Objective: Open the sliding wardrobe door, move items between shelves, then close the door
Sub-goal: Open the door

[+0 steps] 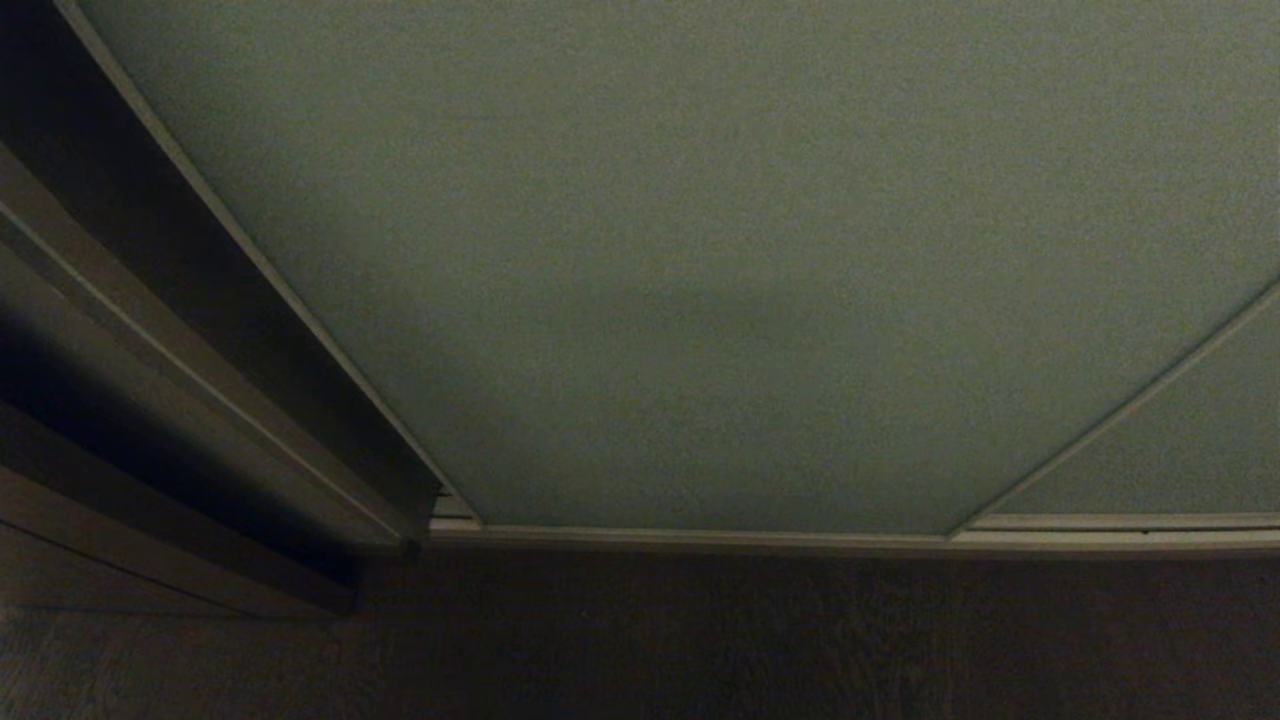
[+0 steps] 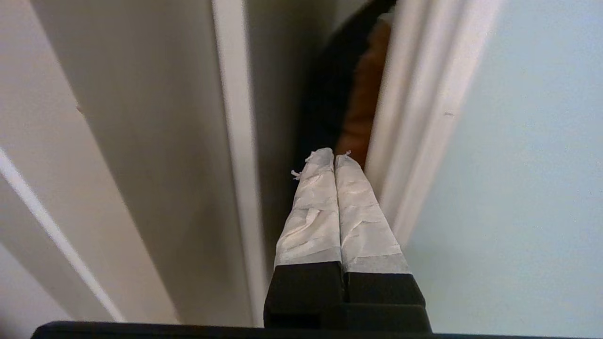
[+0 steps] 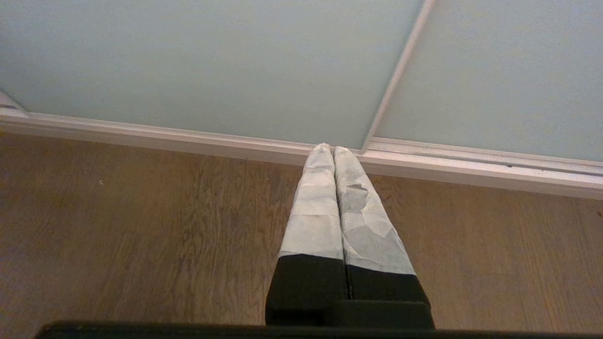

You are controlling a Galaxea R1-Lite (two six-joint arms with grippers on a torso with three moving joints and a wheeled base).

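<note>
From the head camera, the sliding wardrobe door (image 1: pixel 700 260) fills most of the view as a broad, flat, matte grey-green panel edged by a slim pale frame; a second like panel (image 1: pixel 1190 440) shows at the lower right, both standing on a narrow light bottom track (image 1: pixel 800 540) above dark wood-grain floor (image 1: pixel 760 640). At the left of the door lies a dim gap with straight, angular wardrobe side boards (image 1: pixel 150 330); neither pincer appears in this view. In the left wrist view, the left pincer (image 2: pixel 333 157) is pressed fully shut and holds nothing, its two long tapering fingers (image 2: pixel 311 221) wrapped in wrinkled white tape over black bases. Its tips point into the narrow opening between the door's ribbed pale frame edge (image 2: pixel 410 127), just beside the tips on one side, and a smooth off-white wardrobe upright (image 2: pixel 235 141) on the other; beyond the tips, inside the gap, something dark and a rust-brown shape (image 2: pixel 362 103) show, too hidden to name. In the right wrist view, the right pincer (image 3: pixel 332 149) is likewise closed tight and empty, taped the same way, hanging over warm brown grained floor, its tips toward the bottom track where the two smooth panels meet at a thin vertical strip (image 3: pixel 400 70).
</note>
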